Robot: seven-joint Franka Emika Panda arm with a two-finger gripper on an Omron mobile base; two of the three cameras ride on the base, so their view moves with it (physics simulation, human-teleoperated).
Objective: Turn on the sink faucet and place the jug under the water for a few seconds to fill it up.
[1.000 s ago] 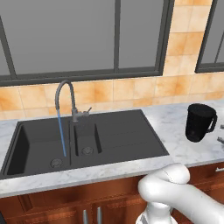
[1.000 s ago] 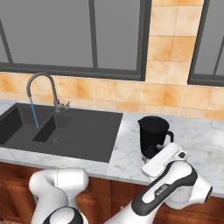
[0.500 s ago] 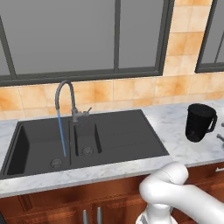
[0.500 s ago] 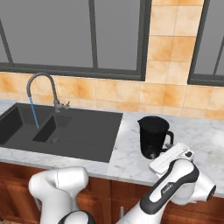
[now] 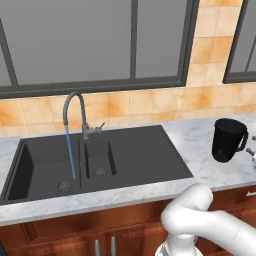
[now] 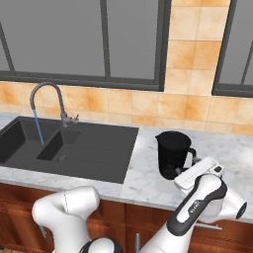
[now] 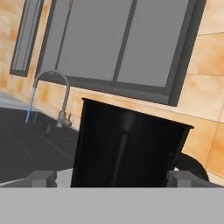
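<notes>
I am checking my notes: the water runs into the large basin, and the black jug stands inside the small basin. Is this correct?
Not quite. The water does run into the large basin of the sink, but the jug stands on the marble counter to the sink's right, as the left base view shows.

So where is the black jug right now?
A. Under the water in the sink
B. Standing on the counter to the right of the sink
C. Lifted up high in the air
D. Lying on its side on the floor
B. The jug stands upright on the marble counter to the right of the sink, while the water runs from the sink faucet into the basin with nothing under it.
</notes>
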